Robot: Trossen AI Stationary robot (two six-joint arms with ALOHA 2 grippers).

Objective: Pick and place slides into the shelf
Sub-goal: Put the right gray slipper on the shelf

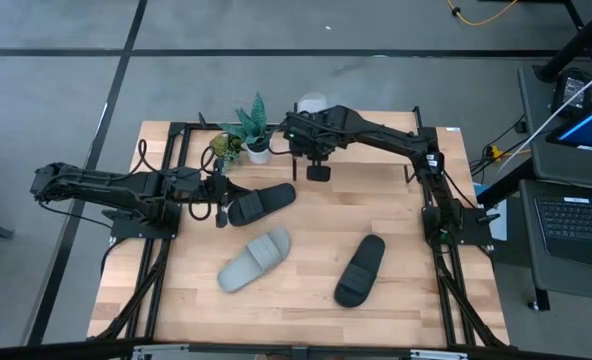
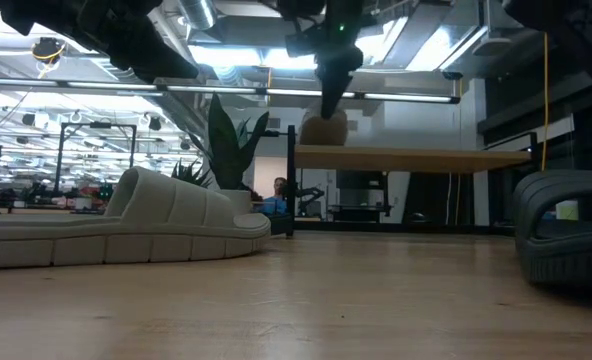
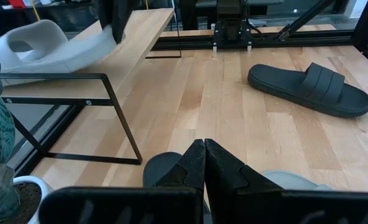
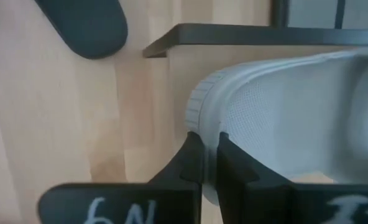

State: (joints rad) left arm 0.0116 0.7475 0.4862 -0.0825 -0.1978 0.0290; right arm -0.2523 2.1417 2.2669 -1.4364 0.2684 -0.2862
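A pale grey-white open-toed slide sandal (image 3: 38, 45) with one wide strap lies on the low shelf's light wooden top board (image 3: 125, 46) at the far counter edge, its rim pinched in the right pincer (image 4: 210, 163). The left pincer (image 3: 204, 163), fully closed and empty, hovers over a black slide (image 1: 259, 203) at centre-left. Another grey-white slide (image 1: 253, 261) and another black slide (image 1: 361, 269) lie on the near wooden counter (image 1: 306, 310).

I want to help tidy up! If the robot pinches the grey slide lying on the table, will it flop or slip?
Probably not floppy: the grey slide has a thick ribbed sole and its strap stands up unaided. It looks foamy, so likely light. Lying flat, it shouldn't roll, though it might skid on the smooth table.
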